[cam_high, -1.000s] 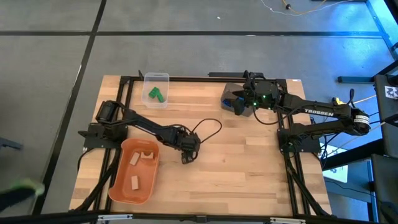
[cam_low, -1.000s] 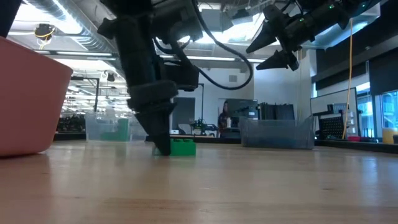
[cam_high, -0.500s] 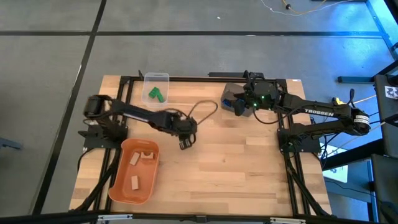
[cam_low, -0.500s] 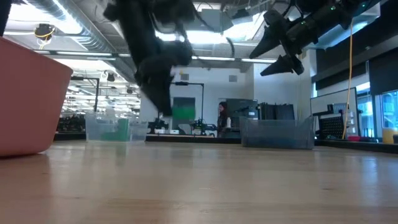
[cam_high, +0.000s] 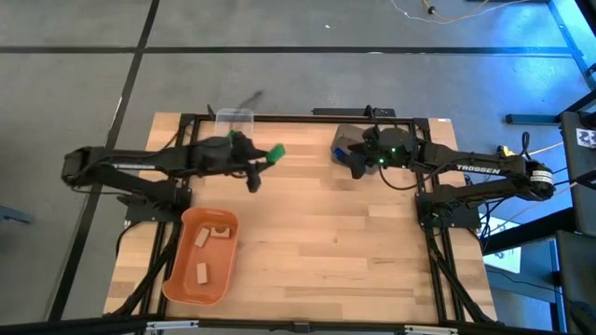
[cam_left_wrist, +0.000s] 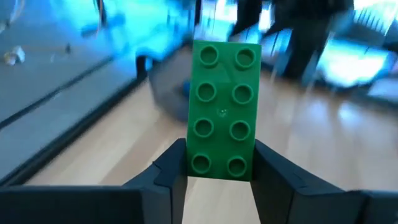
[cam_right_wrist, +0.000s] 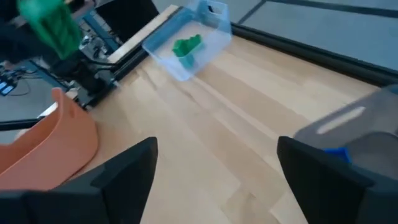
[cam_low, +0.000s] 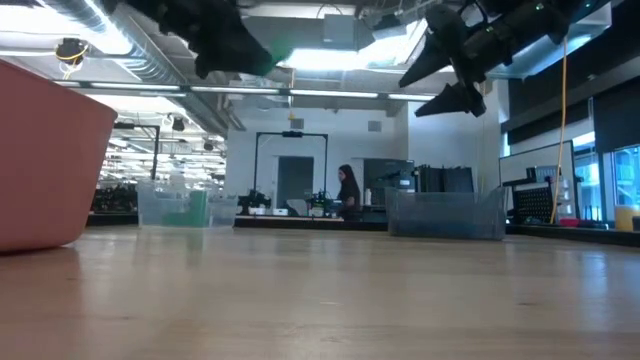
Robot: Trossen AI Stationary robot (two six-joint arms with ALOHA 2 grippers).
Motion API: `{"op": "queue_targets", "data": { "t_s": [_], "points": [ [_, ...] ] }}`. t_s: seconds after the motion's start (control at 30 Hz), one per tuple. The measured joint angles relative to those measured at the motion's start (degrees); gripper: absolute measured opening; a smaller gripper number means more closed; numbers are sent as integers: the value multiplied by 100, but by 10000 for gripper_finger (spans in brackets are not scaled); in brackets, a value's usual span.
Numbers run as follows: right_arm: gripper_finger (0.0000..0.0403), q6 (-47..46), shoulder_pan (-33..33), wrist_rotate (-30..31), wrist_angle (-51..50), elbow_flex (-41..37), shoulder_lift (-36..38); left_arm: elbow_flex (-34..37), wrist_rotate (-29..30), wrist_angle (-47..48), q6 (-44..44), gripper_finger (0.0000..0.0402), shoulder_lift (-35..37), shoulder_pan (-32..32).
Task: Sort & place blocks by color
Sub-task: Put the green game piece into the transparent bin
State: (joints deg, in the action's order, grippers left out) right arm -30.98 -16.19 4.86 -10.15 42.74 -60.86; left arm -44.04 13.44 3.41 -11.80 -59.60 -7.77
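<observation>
Green block (cam_left_wrist: 222, 117) raised, left hand (cam_left_wrist: 219, 171) clamped

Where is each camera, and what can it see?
High view: above, looking down at the table and both arms.
Low view: at tabletop height, facing the room; arms overhead.
Left wrist view: on the left arm; its fingers grip a green block.
Right wrist view: on the right arm, over its open fingers.
The high, left and right wrist views share the green block.

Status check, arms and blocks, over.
Left gripper shut on green block, raised near clear bin. Right gripper open above grey bin. Nothing blocking.
</observation>
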Motion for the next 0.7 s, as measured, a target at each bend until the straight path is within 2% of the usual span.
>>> {"op": "queue_targets", "data": {
  "t_s": [0.07, 0.17, 0.37, 0.47, 0.63, 0.7],
  "points": [
    [330, 80, 66, -1, 114, 0, -6, 449, -100, -605, -144, 124, 394, -139],
    [330, 232, 167, 1, 393, 0, -46, 910, -86, -922, -410, 124, 810, -300],
    [330, 451, 375, 3, 1146, 0, -216, 1173, -36, -996, -865, 124, 1182, -507],
    [330, 571, 408, 12, 1681, -2, -387, 1177, 308, -963, -865, 124, 1209, -609],
    [330, 344, 444, 241, 2570, -2, -785, 1099, 1435, -615, -904, 124, 1210, -1082],
    [330, 239, 447, 302, 2769, -2, -961, 1004, 1426, -246, -996, 124, 1182, -1496]
  ]
}}
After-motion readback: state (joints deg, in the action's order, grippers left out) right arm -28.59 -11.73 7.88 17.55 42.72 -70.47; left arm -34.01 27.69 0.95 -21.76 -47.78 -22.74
